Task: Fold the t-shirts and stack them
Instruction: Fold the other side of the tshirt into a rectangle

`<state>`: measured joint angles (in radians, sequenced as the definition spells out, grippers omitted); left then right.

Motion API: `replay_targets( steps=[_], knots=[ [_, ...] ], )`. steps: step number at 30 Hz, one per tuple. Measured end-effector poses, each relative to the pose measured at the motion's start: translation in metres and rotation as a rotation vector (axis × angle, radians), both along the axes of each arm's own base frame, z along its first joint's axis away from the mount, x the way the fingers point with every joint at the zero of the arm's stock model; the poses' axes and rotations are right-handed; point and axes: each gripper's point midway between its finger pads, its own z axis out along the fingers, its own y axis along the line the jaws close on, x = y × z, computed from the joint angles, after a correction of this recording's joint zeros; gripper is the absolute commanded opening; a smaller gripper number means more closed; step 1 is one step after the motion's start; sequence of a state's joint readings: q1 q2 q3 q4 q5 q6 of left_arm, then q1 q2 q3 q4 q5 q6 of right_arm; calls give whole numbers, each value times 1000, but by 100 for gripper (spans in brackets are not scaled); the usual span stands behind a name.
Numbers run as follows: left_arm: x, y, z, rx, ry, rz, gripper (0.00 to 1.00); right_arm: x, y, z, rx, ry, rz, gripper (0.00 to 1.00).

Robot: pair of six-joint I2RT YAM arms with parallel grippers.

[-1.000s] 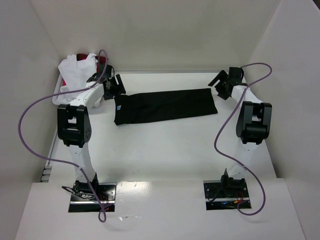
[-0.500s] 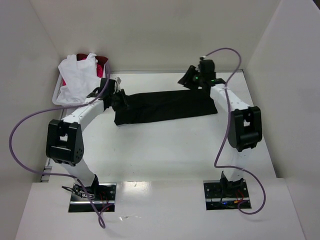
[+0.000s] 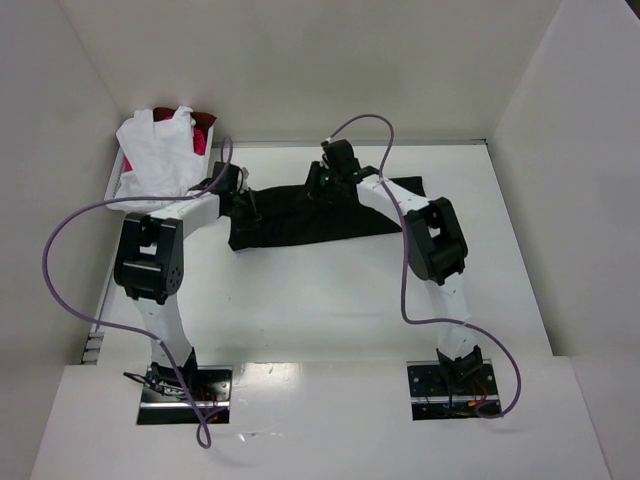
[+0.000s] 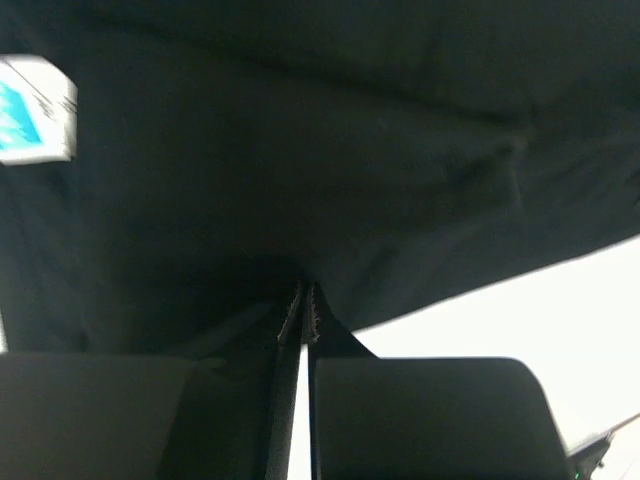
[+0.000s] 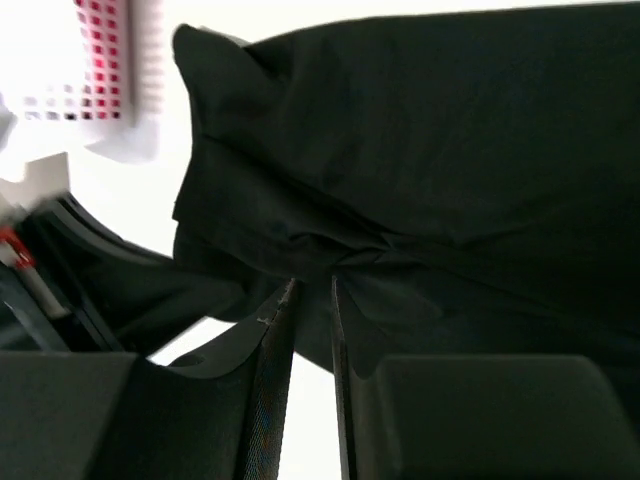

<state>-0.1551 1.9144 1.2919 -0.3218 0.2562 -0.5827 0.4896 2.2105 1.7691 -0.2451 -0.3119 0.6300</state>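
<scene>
My left gripper (image 4: pixel 300 300) and right gripper (image 5: pixel 310 285) are over the black t-shirt (image 3: pixel 300 220), holding nothing. Next, I judge, open both grippers.

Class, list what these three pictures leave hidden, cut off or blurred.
Red t-shirt: top view, mostly covered by the white t-shirt.
Neck label print: left wrist view, blurred, cut by the left edge.
Basket: right wrist view, overexposed, cut by the top edge.
Black t-shirt folds: top view, too dark.

Label (image 4: pixel 35 123) of black t-shirt (image 4: pixel 350 180) blurred, edge-cropped
</scene>
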Motion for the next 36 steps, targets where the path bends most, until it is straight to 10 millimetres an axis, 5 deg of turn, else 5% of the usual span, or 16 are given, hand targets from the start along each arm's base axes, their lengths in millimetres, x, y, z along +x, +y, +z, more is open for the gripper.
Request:
replay_targets(
  steps=[11,20,25,36],
  knots=[
    [40,13,0,4,-33,40,12,9,28,-21,3,28,40,27],
    [55,23,-8,12,-27,66,26,9,41,-33,8,57,65,45],
    [70,35,-4,12,-45,93,32,13,45,-34,14,57,66,45],
    [79,39,-4,9,-57,101,49,24,54,-39,28,56,65,22]
  ],
)
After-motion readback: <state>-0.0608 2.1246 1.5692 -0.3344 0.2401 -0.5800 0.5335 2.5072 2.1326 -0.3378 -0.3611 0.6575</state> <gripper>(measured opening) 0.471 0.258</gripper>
